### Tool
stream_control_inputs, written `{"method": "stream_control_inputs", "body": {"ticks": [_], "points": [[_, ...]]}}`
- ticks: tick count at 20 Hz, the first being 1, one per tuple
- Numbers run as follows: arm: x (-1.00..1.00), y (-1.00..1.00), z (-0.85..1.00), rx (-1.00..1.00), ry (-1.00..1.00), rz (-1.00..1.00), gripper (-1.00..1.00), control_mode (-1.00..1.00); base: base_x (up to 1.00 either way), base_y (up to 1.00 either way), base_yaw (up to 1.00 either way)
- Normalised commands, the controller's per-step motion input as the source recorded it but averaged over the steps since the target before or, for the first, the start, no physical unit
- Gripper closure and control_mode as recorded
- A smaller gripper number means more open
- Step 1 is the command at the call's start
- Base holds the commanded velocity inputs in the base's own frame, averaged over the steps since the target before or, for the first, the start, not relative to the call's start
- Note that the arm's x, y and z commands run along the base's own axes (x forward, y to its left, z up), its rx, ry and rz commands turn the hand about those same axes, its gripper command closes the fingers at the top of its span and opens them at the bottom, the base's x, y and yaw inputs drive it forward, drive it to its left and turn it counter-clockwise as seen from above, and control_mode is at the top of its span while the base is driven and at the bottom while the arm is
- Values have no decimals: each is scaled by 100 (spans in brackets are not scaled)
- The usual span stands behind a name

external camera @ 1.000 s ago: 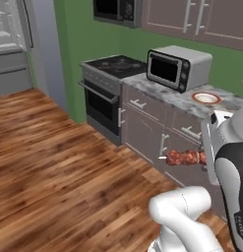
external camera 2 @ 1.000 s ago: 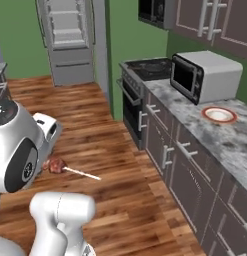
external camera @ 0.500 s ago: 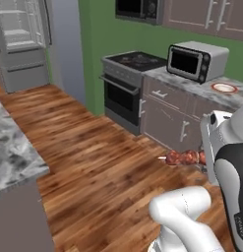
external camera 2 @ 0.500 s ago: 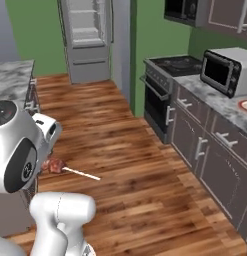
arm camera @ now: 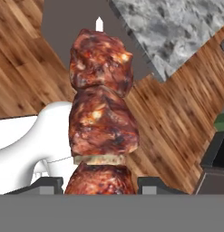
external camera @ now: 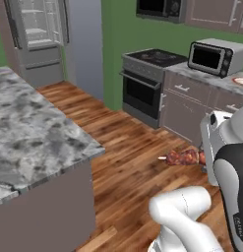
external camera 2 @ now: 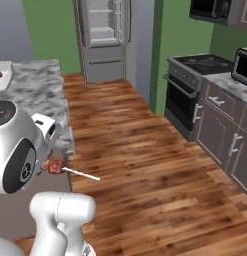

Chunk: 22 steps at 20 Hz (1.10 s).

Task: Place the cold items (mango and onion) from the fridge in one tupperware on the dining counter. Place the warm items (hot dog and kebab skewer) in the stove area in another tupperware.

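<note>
You cannot see the two-finger dark gripper (arm camera: 100,183) whole: in the hand view just its two fingertips (arm camera: 51,183) poke up at the bottom edge, one on each side of the lowest chunk of the kebab skewer of browned, charred meat pieces on a pale stick (arm camera: 100,108), so it is pinching that skewer. In the left base view the white arm covers the held end of the skewer (external camera: 183,157), and you see only a few reddish chunks and the thin pale tip sticking out to the left. In the right base view the arm's round white body hides most of it, leaving one meat piece and the long bare stick (external camera 2: 70,170).

The meat looks glossy, dark red-brown with lighter fatty spots, stacked in lumps with a thin pale-green slice between two of them.

The skewer hangs in the air over the wooden plank floor (external camera: 128,147), beside the corner of the grey marbled stone counter (external camera: 29,128). At the far end of that counter a white container (external camera 2: 2,75) is cut off by the frame; its contents are too small to name
</note>
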Motion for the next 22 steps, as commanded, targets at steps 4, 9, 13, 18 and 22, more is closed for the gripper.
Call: {"method": "stream_control_inputs", "body": {"ticks": [4,9,13,18,22], "points": [[0,0,0,0,0,0,100,100,0,100,-11],[0,0,0,0,0,0,100,100,0,100,-15],[0,0,0,0,0,0,100,100,0,100,-17],[0,0,0,0,0,0,100,100,0,100,-17],[0,0,0,0,0,0,100,100,0,100,-17]]}}
